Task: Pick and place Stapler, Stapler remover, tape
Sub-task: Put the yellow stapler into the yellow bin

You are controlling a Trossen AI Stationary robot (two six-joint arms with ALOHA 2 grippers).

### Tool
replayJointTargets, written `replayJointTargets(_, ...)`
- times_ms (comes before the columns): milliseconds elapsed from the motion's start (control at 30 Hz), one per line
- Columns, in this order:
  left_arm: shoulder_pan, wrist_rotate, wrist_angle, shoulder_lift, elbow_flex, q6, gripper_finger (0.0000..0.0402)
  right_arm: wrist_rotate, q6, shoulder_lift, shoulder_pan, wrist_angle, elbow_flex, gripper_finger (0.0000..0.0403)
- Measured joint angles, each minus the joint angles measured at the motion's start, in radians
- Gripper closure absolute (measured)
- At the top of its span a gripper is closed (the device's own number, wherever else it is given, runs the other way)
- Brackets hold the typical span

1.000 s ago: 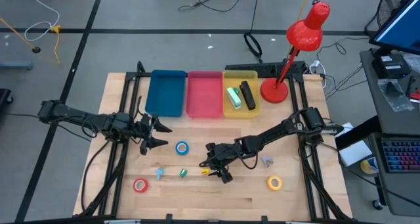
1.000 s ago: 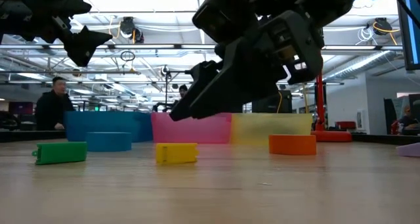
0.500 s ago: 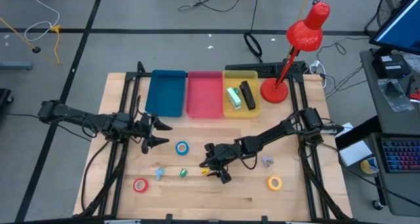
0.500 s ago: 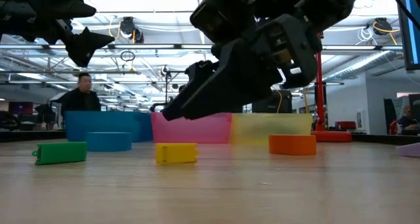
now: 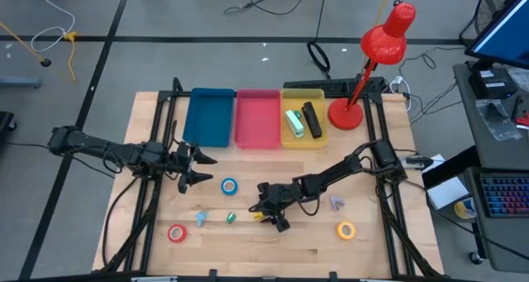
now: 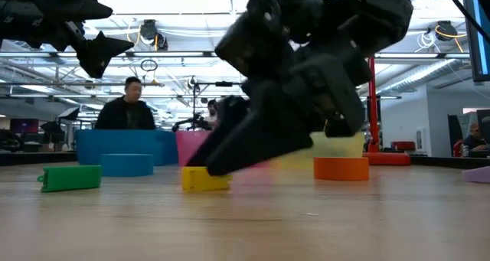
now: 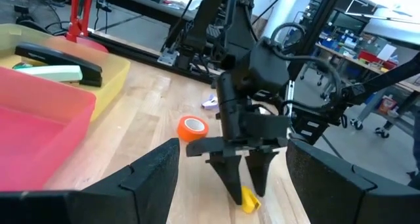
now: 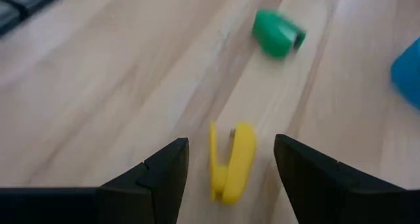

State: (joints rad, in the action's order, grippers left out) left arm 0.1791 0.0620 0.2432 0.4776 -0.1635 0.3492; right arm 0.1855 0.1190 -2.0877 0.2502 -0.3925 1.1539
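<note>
My right gripper is open and low over the table's middle. Its fingers stand on either side of a small yellow stapler remover lying flat on the wood. A green one and a blue one lie to its left, a purple one to its right. Blue tape, red tape and orange tape lie flat. A black stapler and a green stapler lie in the yellow tray. My left gripper waits open, raised at the left.
A blue tray and a pink tray stand beside the yellow one along the far edge. A red desk lamp stands at the far right corner. Bare wood lies along the near edge. A person is in the room behind.
My right gripper has come down toward the yellow stapler remover and stayed open, its fingertips now close to the table. The person behind the table has walked toward the right.
</note>
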Motion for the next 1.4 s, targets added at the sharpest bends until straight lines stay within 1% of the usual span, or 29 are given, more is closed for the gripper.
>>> replayJointTargets(167,0.0,0.0,-0.001,0.0,0.0,-0.001,0.0128,-0.002,-0.001,-0.009,-0.002,0.009,-0.001,0.0184)
replayJointTargets(267,0.0,0.0,-0.002,0.0,0.0,-0.004,0.0128,-0.004,-0.002,-0.009,-0.002,0.018,-0.001,0.0193)
replayJointTargets(600,0.0,0.0,-0.003,0.0,0.0,-0.006,0.0128,-0.013,-0.001,-0.009,-0.002,0.021,-0.001,0.0253)
replayJointTargets(700,0.0,0.0,-0.003,0.0,0.0,-0.006,0.0128,-0.033,-0.002,-0.009,-0.002,0.021,-0.001,0.0268)
replayJointTargets(967,0.0,0.0,-0.003,0.0,0.0,-0.005,0.0128,-0.037,-0.028,-0.009,-0.005,0.015,-0.001,0.0308)
replayJointTargets(1200,0.0,0.0,-0.003,0.0,0.0,-0.003,0.0128,-0.027,-0.042,0.016,-0.02,0.028,-0.001,0.0341)
replayJointTargets(1300,0.0,0.0,-0.003,0.0,0.0,0.0,0.0128,-0.028,-0.054,0.044,-0.033,0.015,0.0,0.0344)
replayJointTargets(1400,0.0,0.0,-0.002,0.0,0.0,0.0,0.0128,-0.029,-0.054,0.097,-0.047,0.047,-0.002,0.0343)
